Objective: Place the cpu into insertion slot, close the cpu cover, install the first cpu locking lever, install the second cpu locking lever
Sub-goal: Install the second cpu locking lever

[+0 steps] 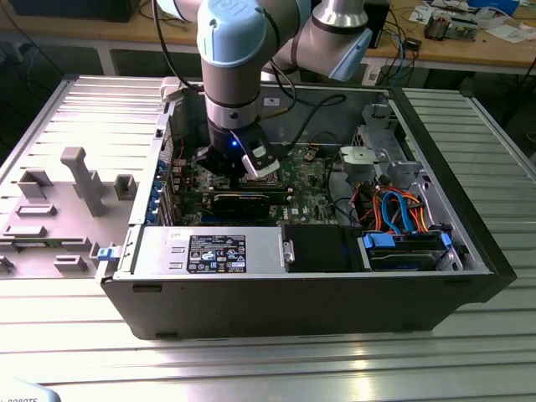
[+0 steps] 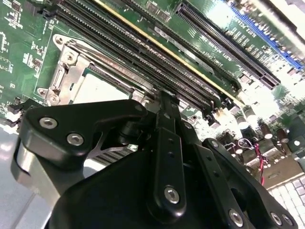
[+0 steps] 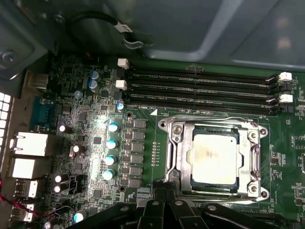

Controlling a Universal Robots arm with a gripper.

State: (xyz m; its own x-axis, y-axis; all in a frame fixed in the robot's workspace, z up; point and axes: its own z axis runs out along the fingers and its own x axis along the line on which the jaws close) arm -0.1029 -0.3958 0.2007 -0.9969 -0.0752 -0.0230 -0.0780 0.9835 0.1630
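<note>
The arm reaches down into an open computer case [image 1: 469, 251] that lies on a ribbed metal worktop [image 1: 251, 368], and its hand [image 1: 237, 164] hangs low over the green board [image 1: 306, 180], near the end of the board toward the exterior view's left. In the first wrist view the cpu [image 3: 214, 158] lies flat inside the insertion slot [image 3: 178, 157], its dull silver top showing through the square window of the cpu cover [image 3: 248, 160], which is folded down around it. The black fingers [image 3: 164, 210] of the hand sit just beside the socket's edge, close together with almost no gap between them, and they grip nothing that can be made out. Whether the locking levers are latched cannot be told. In the second wrist view the same fingers [image 2: 167, 157] stand above the board with the socket's metal rim and a corner of the chip beyond them. Four long black memory slots [image 3: 200, 90] run beside the socket.
</note>
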